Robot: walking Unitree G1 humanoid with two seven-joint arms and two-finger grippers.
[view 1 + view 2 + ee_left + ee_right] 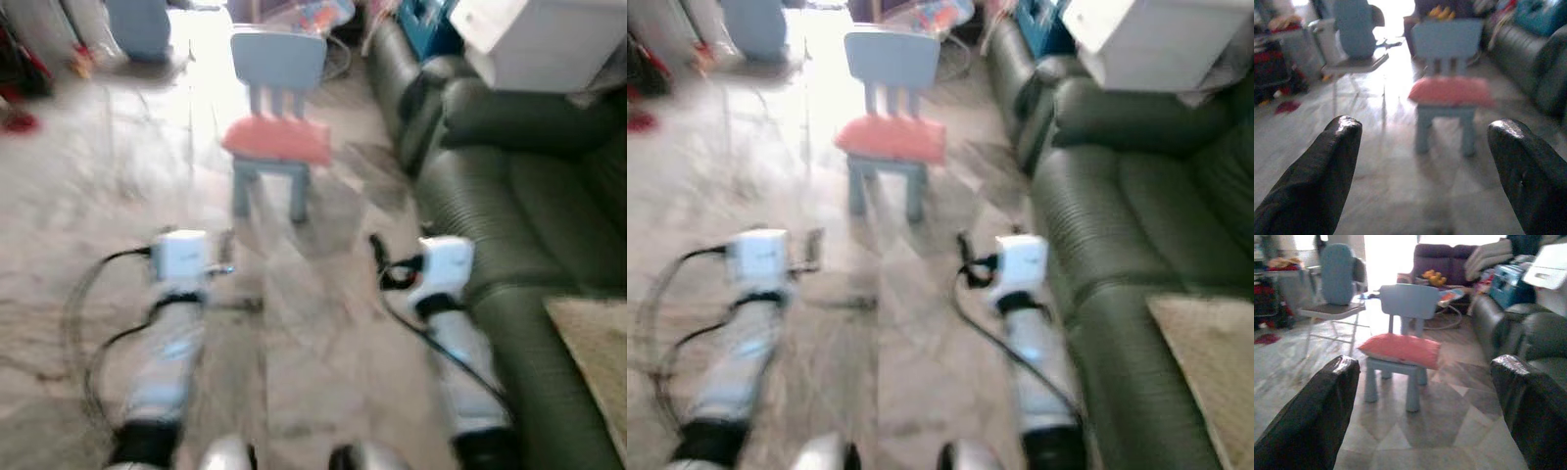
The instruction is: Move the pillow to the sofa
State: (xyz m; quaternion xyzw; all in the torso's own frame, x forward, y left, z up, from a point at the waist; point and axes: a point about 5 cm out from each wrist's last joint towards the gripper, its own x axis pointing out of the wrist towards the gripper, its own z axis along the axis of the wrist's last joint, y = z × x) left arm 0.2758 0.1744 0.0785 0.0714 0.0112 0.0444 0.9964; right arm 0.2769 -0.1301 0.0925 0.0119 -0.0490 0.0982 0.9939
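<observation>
Resting on the seat of a small blue chair (279, 69) in the upper middle of the head view, the red pillow (278, 139) has not been picked up, so nearly the whole task remains: reach it, lift it, and carry it to the dark green sofa (509, 196) along the right edge. Both arms are held forward over the floor (294, 323), well short of the chair. The left gripper (1422, 161) and right gripper (1425, 401) each have fingers spread wide, holding and touching nothing.
</observation>
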